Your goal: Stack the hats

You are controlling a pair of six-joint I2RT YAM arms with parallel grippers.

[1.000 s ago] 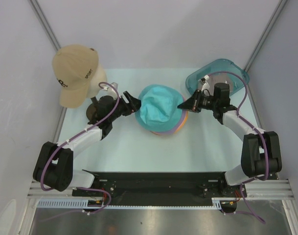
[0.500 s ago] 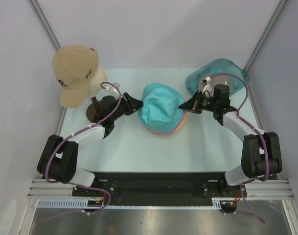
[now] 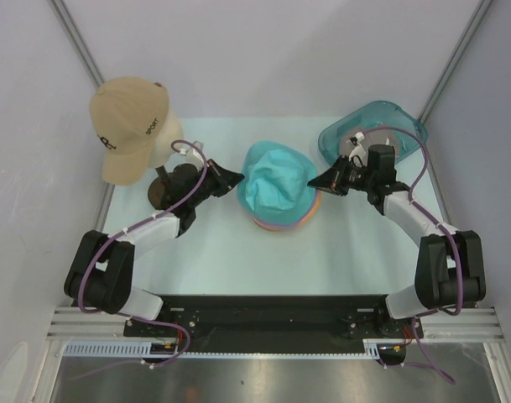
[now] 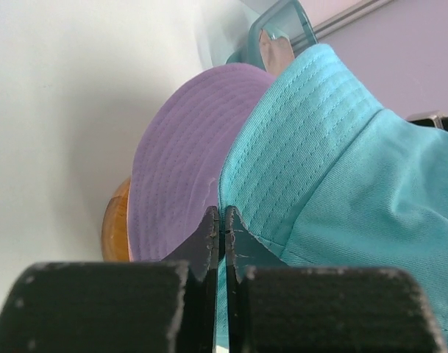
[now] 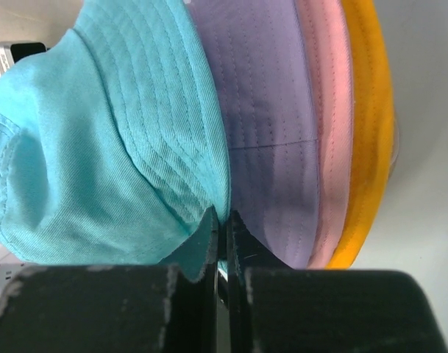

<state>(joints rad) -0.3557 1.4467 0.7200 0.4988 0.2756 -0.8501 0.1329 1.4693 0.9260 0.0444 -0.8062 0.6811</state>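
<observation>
Our left gripper [image 3: 235, 178] has just pinched shut on the brim of the teal hat [image 3: 276, 183]; our right gripper [image 3: 315, 180] grips the opposite brim, jaws closed. The hat sits mid-worktop [image 3: 221, 248] atop the lilac hat [image 4: 172, 154] (both arms can now settle it, we judge).

White-and-black arms [image 3: 146, 235], purple cables [image 3: 205, 170]
</observation>
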